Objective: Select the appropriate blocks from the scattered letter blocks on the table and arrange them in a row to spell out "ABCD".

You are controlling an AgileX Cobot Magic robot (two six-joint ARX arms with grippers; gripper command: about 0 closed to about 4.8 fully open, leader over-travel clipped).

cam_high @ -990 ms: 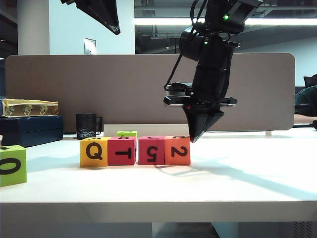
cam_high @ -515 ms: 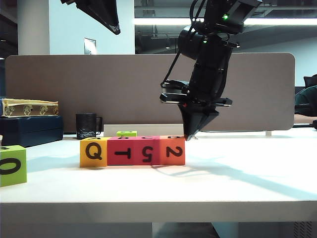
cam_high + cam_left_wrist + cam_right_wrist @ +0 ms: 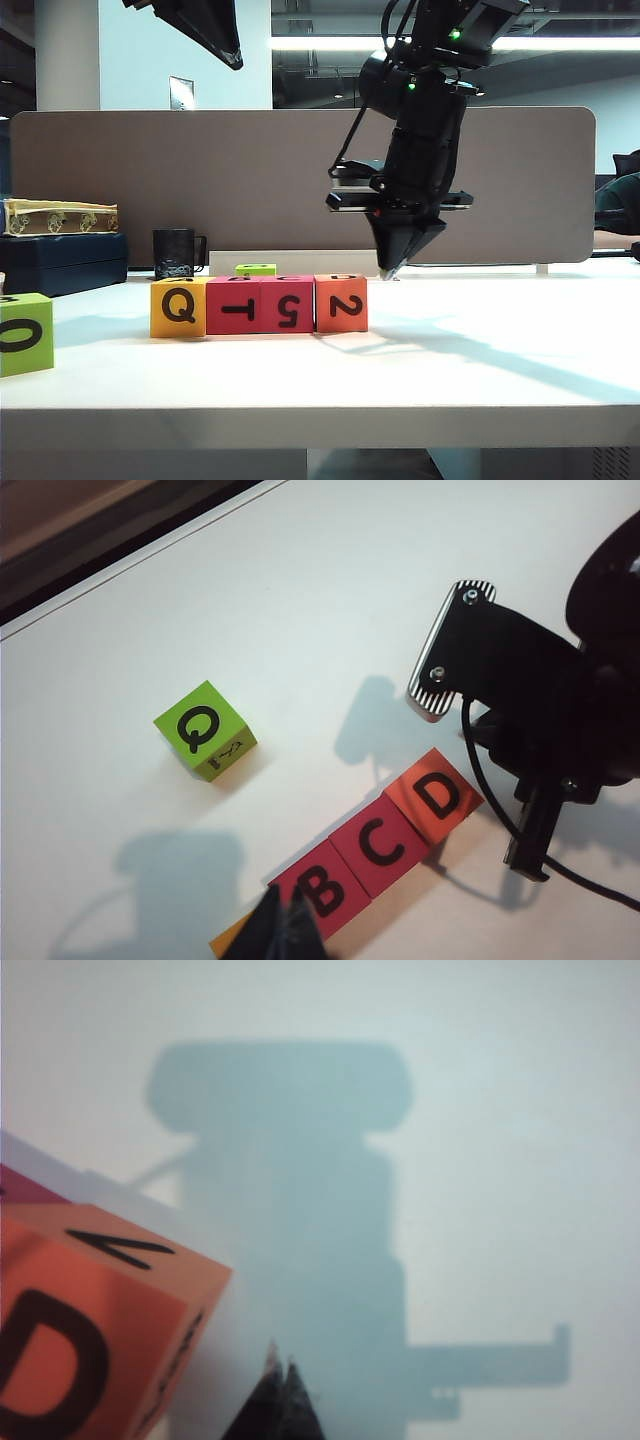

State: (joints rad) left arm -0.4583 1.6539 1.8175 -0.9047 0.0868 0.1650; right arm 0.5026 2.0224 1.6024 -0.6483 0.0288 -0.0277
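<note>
Four foam cubes sit touching in one row running left-right on the white bench point(image 3: 480, 370): one yellow point(image 3: 178, 307), two magenta-red point(image 3: 235, 304) point(image 3: 288, 304), one orange point(image 3: 341, 303). Right claw point(image 3: 392, 270) pinched shut, empty, just beside the orange end. Left claw point(image 3: 287, 920) shut too, hanging over the row's other end.

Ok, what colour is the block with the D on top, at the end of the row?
Orange. The D block shows best in the left wrist view, next to the magenta-red C block.

Row of blocks point(image 3: 385, 842) reads B, C, D on top.
</note>
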